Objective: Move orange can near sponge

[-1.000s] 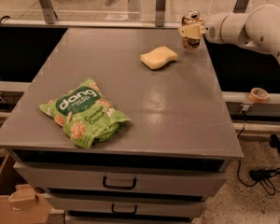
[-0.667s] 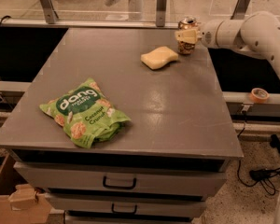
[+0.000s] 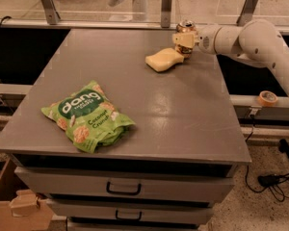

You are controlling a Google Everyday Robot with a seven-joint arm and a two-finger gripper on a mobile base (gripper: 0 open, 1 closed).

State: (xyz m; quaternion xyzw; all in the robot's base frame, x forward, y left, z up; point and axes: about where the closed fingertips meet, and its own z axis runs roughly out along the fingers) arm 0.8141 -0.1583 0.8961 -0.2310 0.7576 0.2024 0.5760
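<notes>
The orange can stands upright at the far right of the grey table, right behind the sponge. The sponge is a pale yellow block lying flat, its right end close under the can. My gripper reaches in from the right on the white arm and is opening around the can, its pale fingers still around the can's lower body. The can's silver top shows above the fingers; its base shows below them.
A green snack bag lies at the table's front left. A tape roll sits on a ledge to the right. Drawers run below the front edge. A cardboard box stands on the floor at left.
My gripper has carried the can leftward and slightly forward, from right of the sponge to right behind its right end.
</notes>
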